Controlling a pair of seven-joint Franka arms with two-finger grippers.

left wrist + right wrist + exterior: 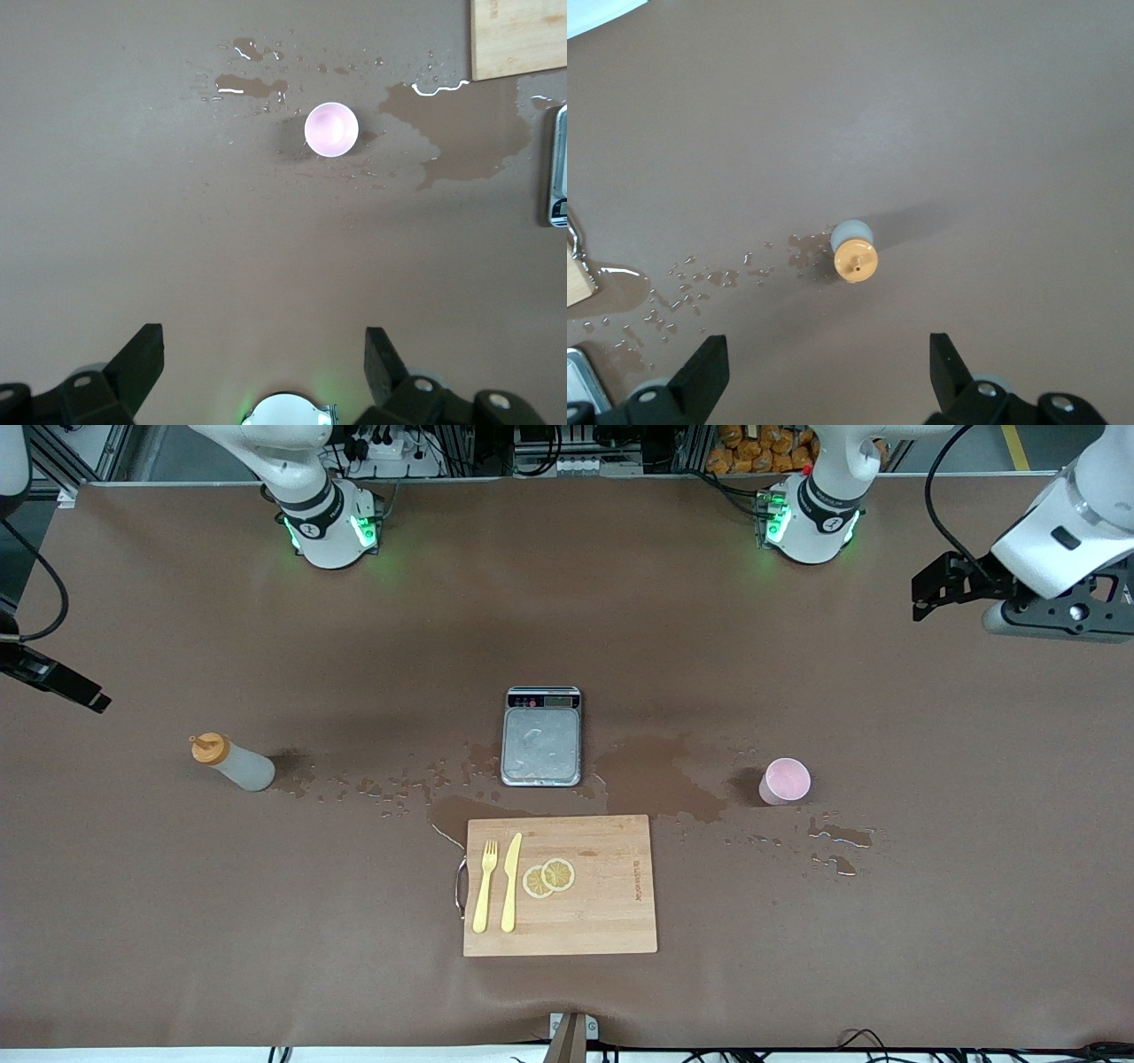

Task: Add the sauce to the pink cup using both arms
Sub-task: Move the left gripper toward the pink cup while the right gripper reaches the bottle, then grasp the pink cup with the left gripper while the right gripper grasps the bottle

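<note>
The sauce bottle, greyish-white with an orange cap, stands upright on the brown table toward the right arm's end. The right wrist view shows it from above. My right gripper hangs open and empty in the air near the table's edge at that end, apart from the bottle; it also shows in the right wrist view. The pink cup stands upright toward the left arm's end and shows empty in the left wrist view. My left gripper is open and empty, high over that end.
A grey scale sits mid-table. Nearer the camera lies a wooden cutting board with a yellow fork, a yellow knife and lemon slices. Water puddles and drops spread between bottle, scale and cup.
</note>
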